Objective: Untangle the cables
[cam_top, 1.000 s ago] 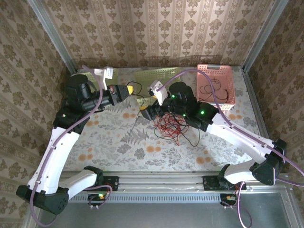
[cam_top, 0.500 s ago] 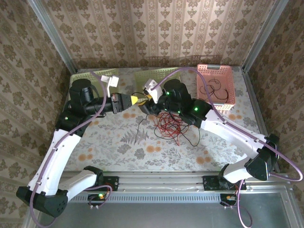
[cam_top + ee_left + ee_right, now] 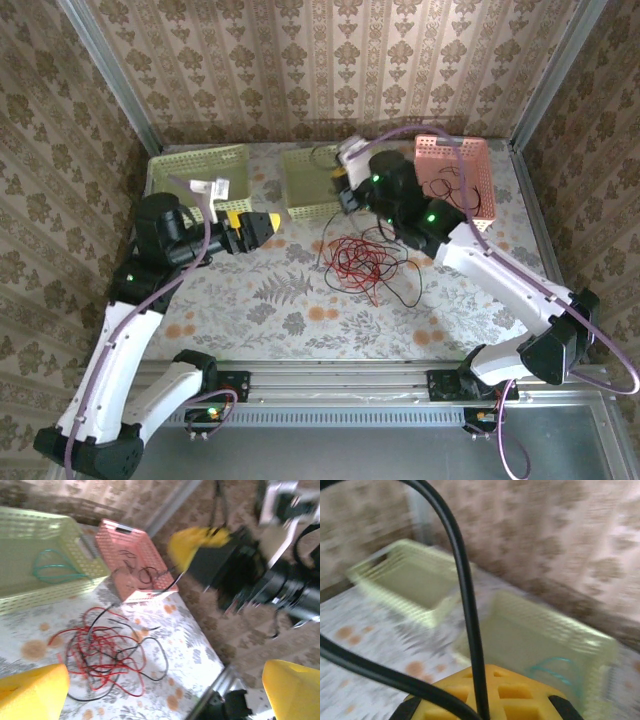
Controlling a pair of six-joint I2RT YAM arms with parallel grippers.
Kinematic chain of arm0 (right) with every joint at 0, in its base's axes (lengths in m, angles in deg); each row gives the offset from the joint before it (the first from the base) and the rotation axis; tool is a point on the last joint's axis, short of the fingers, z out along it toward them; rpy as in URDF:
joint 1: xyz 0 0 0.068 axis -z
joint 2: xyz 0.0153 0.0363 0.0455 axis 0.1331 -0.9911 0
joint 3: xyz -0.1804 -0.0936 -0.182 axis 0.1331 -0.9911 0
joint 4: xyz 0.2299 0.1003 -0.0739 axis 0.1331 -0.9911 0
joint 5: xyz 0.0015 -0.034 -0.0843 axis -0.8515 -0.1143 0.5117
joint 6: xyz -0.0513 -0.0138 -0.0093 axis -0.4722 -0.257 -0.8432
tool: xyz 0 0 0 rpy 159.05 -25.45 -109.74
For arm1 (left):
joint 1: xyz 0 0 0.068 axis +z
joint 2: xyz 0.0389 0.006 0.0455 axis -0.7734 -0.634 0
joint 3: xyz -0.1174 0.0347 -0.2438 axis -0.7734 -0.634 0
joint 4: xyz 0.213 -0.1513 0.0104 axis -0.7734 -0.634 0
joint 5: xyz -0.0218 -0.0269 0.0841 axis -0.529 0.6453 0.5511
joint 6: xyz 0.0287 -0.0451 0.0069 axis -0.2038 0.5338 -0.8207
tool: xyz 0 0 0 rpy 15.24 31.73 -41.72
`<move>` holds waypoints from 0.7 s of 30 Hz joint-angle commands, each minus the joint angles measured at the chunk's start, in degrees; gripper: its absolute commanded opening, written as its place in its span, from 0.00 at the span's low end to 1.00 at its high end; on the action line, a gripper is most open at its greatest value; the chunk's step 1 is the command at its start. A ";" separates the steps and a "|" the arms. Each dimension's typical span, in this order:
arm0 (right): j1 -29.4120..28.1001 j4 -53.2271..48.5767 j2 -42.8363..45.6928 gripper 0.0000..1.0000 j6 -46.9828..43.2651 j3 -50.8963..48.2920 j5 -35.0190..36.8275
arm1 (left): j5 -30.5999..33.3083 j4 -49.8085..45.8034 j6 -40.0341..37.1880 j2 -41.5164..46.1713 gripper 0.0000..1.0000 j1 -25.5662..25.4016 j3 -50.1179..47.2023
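The right end effector [image 3: 345, 182] is clamping a black cable [image 3: 464, 580] beyond the red-and-black tangle [image 3: 358, 262] lying mid-table [image 3: 240, 300], so the step is calling for a slow, steady pull, with the left end effector [image 3: 270, 220], hanging wide apart, clear of the heap.

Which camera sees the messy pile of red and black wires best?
The left wrist view: the wire pile is big there, and you can follow single loops, though slightly blurred. The top external view shows the whole wire pile too, but small. The right wrist view catches one black cable up close.
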 commanded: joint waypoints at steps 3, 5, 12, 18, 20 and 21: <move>8.55 1.25 -1.11 0.00 4.22 7.30 18.39 | 4.32 0.41 0.89 1.39 1.00 1.02 -4.69; 12.04 0.82 -2.83 0.00 4.95 9.79 22.60 | 4.03 0.67 1.56 1.31 0.99 1.05 -5.99; 23.75 0.18 -11.40 0.00 10.30 12.51 26.67 | 3.07 4.71 4.15 1.19 0.98 1.19 -9.89; 27.94 0.41 -20.84 0.00 12.71 12.94 28.50 | 2.20 6.04 5.79 -0.27 0.98 1.17 -10.39; 28.59 -1.58 -23.68 0.00 13.42 13.21 28.27 | 1.83 6.44 6.27 -0.16 0.97 1.14 -10.86; 28.79 -2.50 -24.80 0.00 13.76 13.04 27.51 | 1.83 6.54 6.38 0.14 0.97 1.11 -11.41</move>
